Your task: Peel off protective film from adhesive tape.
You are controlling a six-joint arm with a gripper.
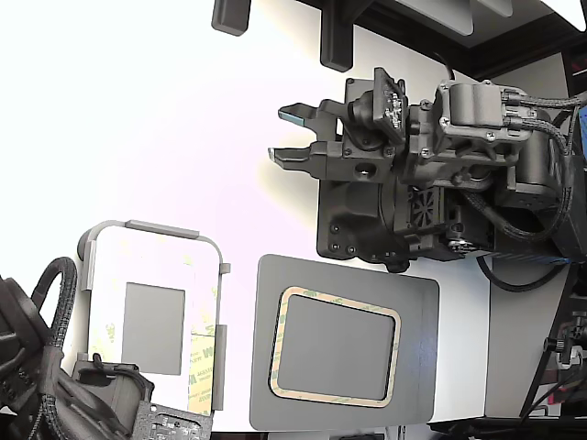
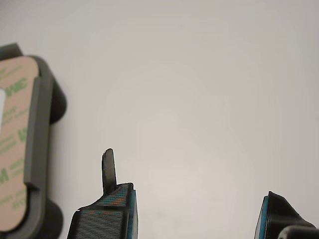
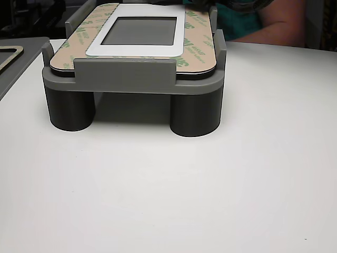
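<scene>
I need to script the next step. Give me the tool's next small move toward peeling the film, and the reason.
Probably carry the open tool toward the fixture's protective film. It hangs empty over bare table, apart from the fixture, and the film lies flat, unpeeled.

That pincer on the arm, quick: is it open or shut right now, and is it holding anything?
Pincer: open, holding nothing; it hangs over bare white table, well away from the protective film.

Fixture lower left, plate right next to it, arm up top right.

In the exterior view the holder (image 1: pixel 151 240) with the panel (image 1: pixel 147 275) on it sits left of the plate (image 1: pixel 413 312); the gripper (image 1: pixel 292 134) hangs above the table (image 1: pixel 138 110), well apart from both.
</scene>
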